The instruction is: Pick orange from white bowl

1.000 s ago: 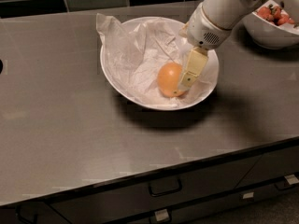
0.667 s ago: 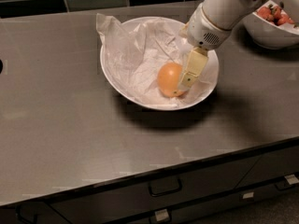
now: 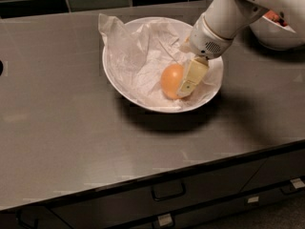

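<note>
The orange (image 3: 170,80) lies in the white bowl (image 3: 119,82), on crumpled white paper (image 3: 138,56), right of the bowl's middle. My gripper (image 3: 184,91) reaches down into the bowl from the upper right. Its cream-coloured tip is still moving down, open, in front of the right side of the orange. Part of the orange's right side is hidden behind the tip.
The bowl stands on a grey counter (image 3: 62,128) with a dark tiled wall behind it. A smaller white bowl with red-pink food (image 3: 274,35) sits at the back right, partly behind my arm. Drawers with handles (image 3: 167,191) run below the counter's front edge.
The gripper has come lower at the orange's right side. The upper arm now covers more of the smaller bowl. The orange has not visibly moved.
</note>
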